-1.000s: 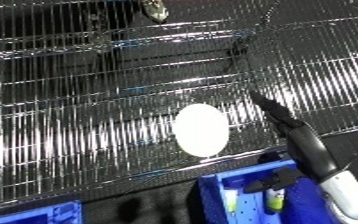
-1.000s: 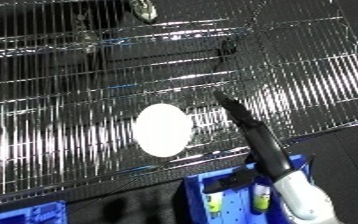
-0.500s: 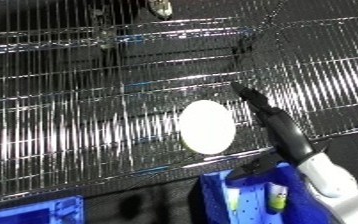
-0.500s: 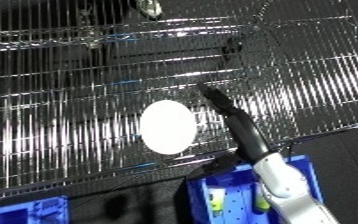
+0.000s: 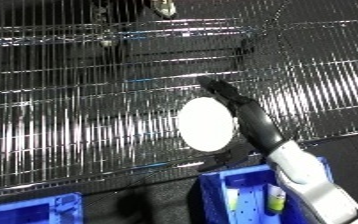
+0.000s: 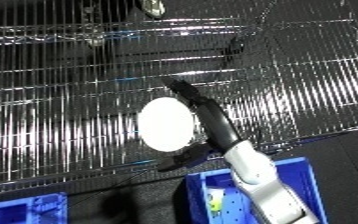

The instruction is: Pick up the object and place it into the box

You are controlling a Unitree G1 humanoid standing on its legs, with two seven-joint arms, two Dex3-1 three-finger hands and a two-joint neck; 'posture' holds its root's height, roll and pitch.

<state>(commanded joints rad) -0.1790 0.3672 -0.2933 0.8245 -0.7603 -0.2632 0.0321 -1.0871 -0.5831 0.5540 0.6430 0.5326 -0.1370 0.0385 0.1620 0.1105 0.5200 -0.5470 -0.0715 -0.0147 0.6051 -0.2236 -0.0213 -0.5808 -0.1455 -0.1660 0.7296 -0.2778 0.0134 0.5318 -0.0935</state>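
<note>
No text, label, brand, number or sign can be read anywhere, neither on the shelf nor on the bins.

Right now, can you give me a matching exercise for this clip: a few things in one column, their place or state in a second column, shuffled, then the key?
Things:
1. white disc
2. right hand
3. blue bin
4. wire shelf

Place or state:
A. below the shelf's front edge, near the view's bottom
B. lying on the wire shelf
C. fingers straight along the disc's right side, thumb by its lower edge
D. silver grid filling most of the view

Pairs: 1-B, 2-C, 3-A, 4-D
</note>
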